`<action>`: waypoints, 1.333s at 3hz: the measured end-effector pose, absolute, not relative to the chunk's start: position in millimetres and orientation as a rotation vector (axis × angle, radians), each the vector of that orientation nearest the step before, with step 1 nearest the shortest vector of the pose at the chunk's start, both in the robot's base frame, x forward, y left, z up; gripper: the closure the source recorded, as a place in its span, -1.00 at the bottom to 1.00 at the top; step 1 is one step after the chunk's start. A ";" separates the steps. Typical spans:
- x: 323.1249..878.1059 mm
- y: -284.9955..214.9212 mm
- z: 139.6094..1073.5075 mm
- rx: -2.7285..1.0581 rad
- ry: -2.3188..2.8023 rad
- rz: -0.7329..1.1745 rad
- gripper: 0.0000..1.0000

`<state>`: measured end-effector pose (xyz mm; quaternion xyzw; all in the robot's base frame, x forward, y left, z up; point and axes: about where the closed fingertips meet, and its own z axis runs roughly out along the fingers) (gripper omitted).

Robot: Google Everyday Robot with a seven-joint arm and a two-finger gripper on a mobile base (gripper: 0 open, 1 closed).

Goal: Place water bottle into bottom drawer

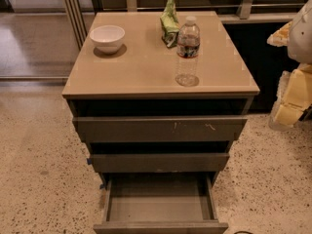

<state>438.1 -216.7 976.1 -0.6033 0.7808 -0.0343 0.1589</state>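
Your gripper [291, 100] hangs at the right edge of view, beside the cabinet and well apart from the water bottle [187, 52]; it is open and carrying nothing. The bottle stands upright on the cabinet top [146, 74], right of centre, just in front of a green-and-white snack bag [169, 19], with a white bowl [107, 37] at far left. Below, the bottom drawer [158, 204] is pulled out.

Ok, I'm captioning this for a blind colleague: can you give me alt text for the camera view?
A water bottle stands upright on a cabinet top, above the pulled-out bottom drawer. A white bowl and green snack bag sit farther back; the gripper is at the right edge, away from the bottle.
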 end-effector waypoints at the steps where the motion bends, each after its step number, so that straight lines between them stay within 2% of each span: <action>1: 438.5 -216.5 976.7 -1.723 2.230 -0.100 -1.00; 2: 463.0 -215.2 975.8 -1.674 2.196 -0.088 -1.00; 4: 565.3 -201.8 969.7 -1.507 2.105 0.061 -1.00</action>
